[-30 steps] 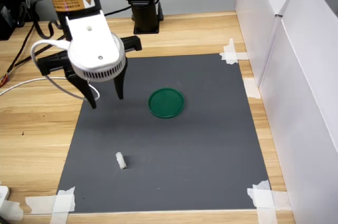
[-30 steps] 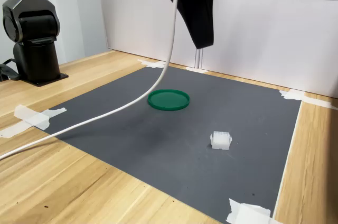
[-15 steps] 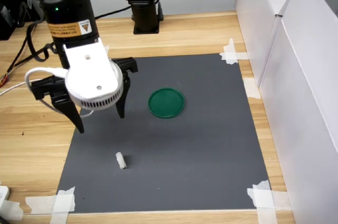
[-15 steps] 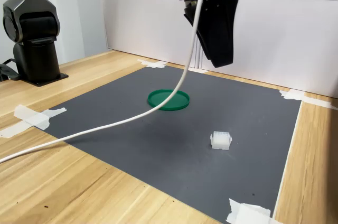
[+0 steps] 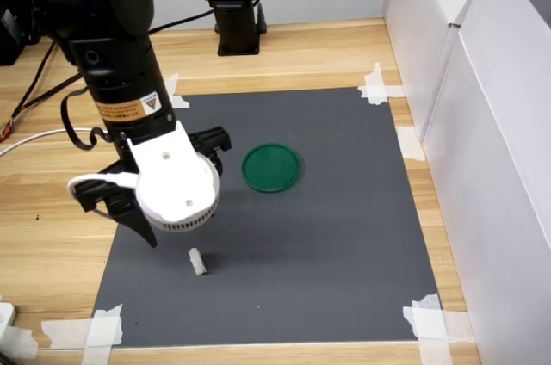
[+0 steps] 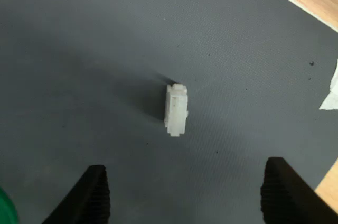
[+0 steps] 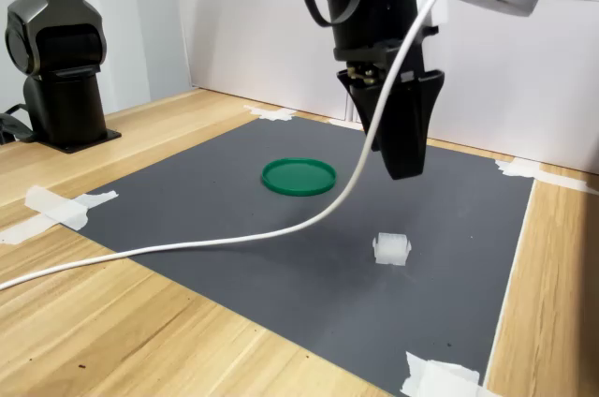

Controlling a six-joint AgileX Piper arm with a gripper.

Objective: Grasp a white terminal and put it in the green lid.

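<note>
The white terminal [image 5: 198, 262] lies on the dark grey mat, near its front left in the first exterior view, and shows as a small stepped block [image 7: 392, 248] in the second exterior view. The green lid [image 5: 271, 167] lies flat and empty farther back on the mat [image 7: 299, 176]. My gripper [image 6: 186, 182] hangs open just above the terminal [image 6: 176, 110], which sits ahead of the fingertips [image 6: 96, 182] with nothing between them. In the second exterior view the dark fingers [image 7: 402, 135] point down, apart from the terminal.
The mat [image 5: 344, 236] is taped at its corners to a wooden table. A second black arm's base [image 5: 228, 3] stands at the back. White walls [image 5: 482, 124] close off the first exterior view's right. A white cable [image 7: 187, 247] hangs from the gripper off to the mat's left.
The arm has moved from beside the lid toward the mat's front and lowered over the terminal. The gripper stays open.
</note>
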